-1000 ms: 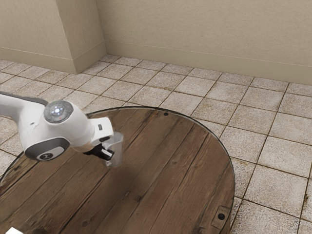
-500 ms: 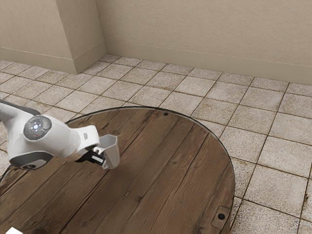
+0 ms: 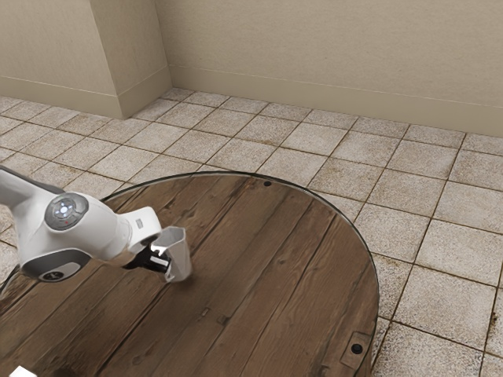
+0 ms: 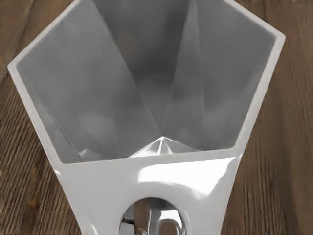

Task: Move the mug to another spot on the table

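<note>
White arm (image 3: 71,232) comes in from the exterior view's left, low over the round wooden surface (image 3: 283,267). The black pincer (image 3: 159,259) sits at the handle side of the mug (image 3: 178,253), narrow, and appears to be clamped on the mug there; the contact itself is partly hidden by the hand, so the grip is likely but not fully clear. The mug is pale grey, glossy, with faceted walls, standing upright with its mouth up. It is over the surface's part toward the exterior view's left, well apart from the far rim and the rim on the exterior view's right. Cannot tell whether its base touches the wood or hangs just above it.

In the wrist view the mug (image 4: 146,98) is seen from above: five-sided rim, empty inside, facets meeting at a point at the bottom. Its handle (image 4: 154,223) loops on the side nearest the hand. Wood grain shows on both sides of the mug.

Beige tiled floor (image 3: 377,157) and plain wall (image 3: 314,39) lie behind the surface.
</note>
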Available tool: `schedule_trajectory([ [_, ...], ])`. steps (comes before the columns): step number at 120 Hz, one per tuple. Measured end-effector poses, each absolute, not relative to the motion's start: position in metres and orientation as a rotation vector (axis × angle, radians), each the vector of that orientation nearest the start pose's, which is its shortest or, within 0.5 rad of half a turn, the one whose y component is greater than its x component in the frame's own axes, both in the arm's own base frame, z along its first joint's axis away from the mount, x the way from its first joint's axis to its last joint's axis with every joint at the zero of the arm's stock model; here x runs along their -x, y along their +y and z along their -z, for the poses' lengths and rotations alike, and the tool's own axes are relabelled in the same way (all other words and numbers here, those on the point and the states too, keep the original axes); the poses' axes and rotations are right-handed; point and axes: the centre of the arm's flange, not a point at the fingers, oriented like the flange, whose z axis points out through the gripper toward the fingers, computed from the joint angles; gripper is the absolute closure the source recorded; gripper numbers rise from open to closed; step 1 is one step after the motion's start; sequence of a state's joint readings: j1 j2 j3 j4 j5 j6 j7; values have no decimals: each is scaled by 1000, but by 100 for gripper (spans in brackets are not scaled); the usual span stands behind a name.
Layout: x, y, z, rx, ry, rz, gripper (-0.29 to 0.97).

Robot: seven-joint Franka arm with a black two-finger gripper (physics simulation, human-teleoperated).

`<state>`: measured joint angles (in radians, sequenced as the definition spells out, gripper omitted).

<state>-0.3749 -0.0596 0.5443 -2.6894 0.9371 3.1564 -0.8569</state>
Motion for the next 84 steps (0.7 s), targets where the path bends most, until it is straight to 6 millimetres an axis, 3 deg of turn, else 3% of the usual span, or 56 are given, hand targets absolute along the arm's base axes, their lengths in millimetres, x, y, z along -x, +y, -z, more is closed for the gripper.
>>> schedule_trajectory([
  [56, -425, -11, -286, 3032, -327, 727, 21],
  [68, -419, -21, -280, 3038, -351, 679, 13],
  [84, -409, -18, -281, 3031, -479, 611, 7],
])
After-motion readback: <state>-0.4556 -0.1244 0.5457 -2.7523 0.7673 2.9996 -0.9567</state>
